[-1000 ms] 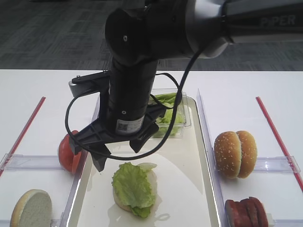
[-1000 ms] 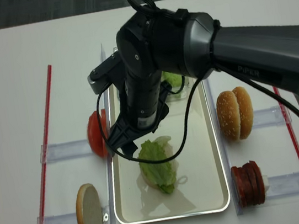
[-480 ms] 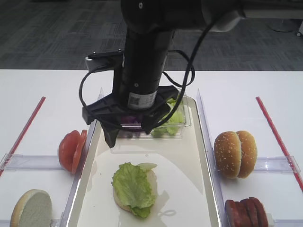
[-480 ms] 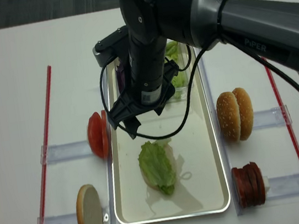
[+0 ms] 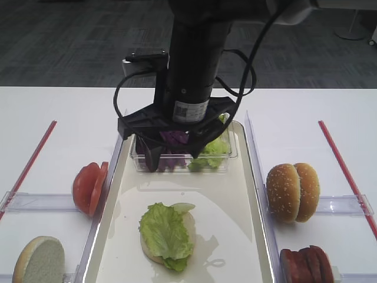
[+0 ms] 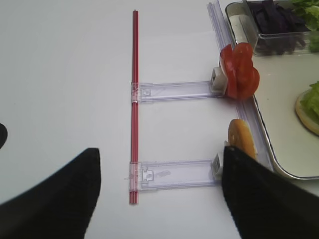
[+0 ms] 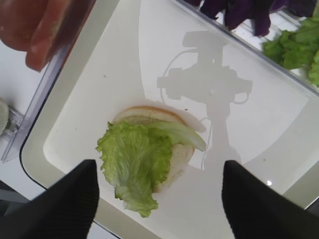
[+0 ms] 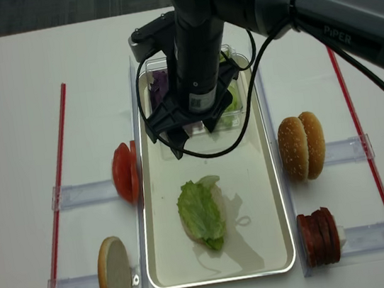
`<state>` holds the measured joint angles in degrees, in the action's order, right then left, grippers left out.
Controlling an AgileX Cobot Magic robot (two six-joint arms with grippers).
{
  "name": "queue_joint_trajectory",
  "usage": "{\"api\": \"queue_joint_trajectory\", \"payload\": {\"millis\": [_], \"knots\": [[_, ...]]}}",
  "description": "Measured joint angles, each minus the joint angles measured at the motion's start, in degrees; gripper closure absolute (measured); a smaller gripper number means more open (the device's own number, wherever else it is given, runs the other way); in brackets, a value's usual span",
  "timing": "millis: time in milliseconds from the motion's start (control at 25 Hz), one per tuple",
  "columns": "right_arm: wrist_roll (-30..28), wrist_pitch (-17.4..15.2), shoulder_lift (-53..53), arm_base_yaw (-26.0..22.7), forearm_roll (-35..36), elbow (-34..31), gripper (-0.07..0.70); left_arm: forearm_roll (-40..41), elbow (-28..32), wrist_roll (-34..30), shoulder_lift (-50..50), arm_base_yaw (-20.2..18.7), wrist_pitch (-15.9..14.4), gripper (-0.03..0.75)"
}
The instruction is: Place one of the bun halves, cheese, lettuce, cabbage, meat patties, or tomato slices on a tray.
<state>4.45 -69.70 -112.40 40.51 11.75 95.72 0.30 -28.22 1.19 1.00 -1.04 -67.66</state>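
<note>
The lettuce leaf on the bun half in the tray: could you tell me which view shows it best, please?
The right wrist view: the lettuce is large in the frame, ruffles plain, unobstructed. Both exterior views show it smaller; the left wrist view catches only an edge.

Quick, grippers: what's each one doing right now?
Left gripper: open, holding nothing.
Right gripper: open, empty, above the tray.

Lettuce (image 8: pixel 202 214) covers 1 bun half (image 7: pixel 164 144) on tray (image 8: pixel 264 198), apparently flat.
</note>
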Motion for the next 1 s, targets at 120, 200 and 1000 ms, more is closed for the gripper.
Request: {"api": "queue_joint_trajectory", "payload": {"millis": [120,200,1000], "knots": [[0.0,-0.22,0.12,-0.61,0.0,0.0,0.092,0.0,0.0,0.0,0.0,0.0,0.0,0.23],[0.0,-0.35,0.12,-1.14,0.0,0.0,0.092,0.0,0.0,0.0,0.0,0.0,0.0,0.23],[-1.36,-0.57,0.12,-10.6,4.59,0.0,0.092,0.0,0.0,0.0,0.0,0.0,0.0,0.23]]}}
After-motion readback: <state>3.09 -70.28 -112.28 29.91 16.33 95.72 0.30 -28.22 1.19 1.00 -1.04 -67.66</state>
